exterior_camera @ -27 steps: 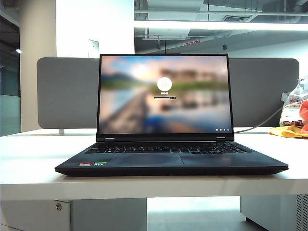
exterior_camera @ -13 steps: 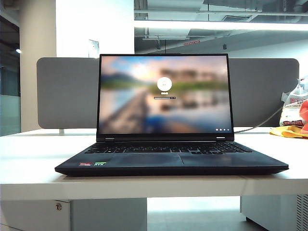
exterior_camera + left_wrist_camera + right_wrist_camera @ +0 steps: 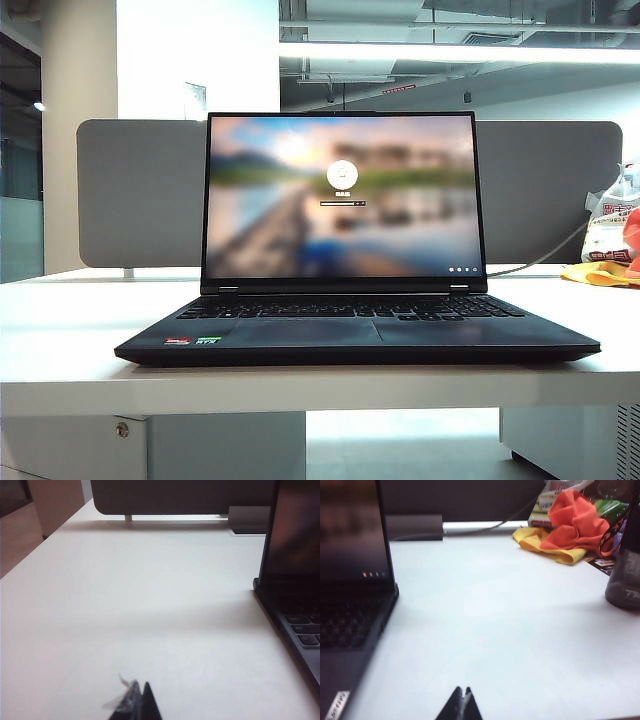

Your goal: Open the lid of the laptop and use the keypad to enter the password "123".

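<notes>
we see the laptop [image 3: 357, 325] sitting in the middle of the white table [image 3: 60, 330], its front edge near the table's front edge. the lid [image 3: 342, 200] stands upright and open, and its screen shows a blurred lake picture with a round login emblem and a small entry bar below it. the keypad [image 3: 350, 308] runs across the base just in front of the hinge, with the smooth trackpad [image 3: 300, 330] nearer the front and small red and green stickers [image 3: 192, 341] on the palm rest at the left. a grey divider panel [image 3: 140, 190] stands behind the laptop, and a cable [image 3: 545, 255] trails off the table behind it at the right.

our left gripper [image 3: 141, 702] hangs low over bare table to the left of the laptop, well apart from it, with its fingertips pressed together and holding nothing. our right gripper [image 3: 462, 705] hovers over bare table to the right of the laptop, also with its tips together and empty. beyond it lie an orange cloth [image 3: 575, 522] on a yellow cloth [image 3: 540, 542], and a dark bottle [image 3: 624, 577] stands near the table's edge.
</notes>
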### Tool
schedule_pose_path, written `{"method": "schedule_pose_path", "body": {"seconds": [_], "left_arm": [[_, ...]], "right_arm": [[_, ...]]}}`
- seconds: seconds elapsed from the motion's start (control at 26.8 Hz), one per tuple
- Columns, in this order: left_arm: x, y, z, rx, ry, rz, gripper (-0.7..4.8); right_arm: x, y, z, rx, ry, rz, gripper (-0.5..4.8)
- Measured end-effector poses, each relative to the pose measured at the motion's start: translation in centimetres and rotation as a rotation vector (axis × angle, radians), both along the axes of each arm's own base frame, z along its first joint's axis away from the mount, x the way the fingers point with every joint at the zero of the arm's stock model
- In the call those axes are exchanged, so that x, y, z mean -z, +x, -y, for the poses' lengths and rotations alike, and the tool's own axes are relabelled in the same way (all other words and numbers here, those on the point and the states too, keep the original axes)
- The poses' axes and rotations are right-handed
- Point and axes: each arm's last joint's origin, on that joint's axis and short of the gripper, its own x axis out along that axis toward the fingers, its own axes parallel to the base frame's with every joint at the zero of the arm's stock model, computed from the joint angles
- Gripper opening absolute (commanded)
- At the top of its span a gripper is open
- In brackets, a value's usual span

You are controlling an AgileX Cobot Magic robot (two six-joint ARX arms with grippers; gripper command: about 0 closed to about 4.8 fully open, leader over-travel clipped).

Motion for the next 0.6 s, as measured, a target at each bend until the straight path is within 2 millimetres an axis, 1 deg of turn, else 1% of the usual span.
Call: {"method": "schedule_pose_path", "body": {"seconds": [0.22,0.6], "left_arm": [[0.00,0.00,0.00,0.000,0.000,0.000,-0.05],[0.00,0.00,0.00,0.000,0.000,0.000,-0.05]], "right_arm": [[0.07,-0.01,0.00,-0.005,-0.041,-0.010,-0.05],[0.07,-0.01,0.00,-0.005,-0.046,-0.010,-0.05]]}}
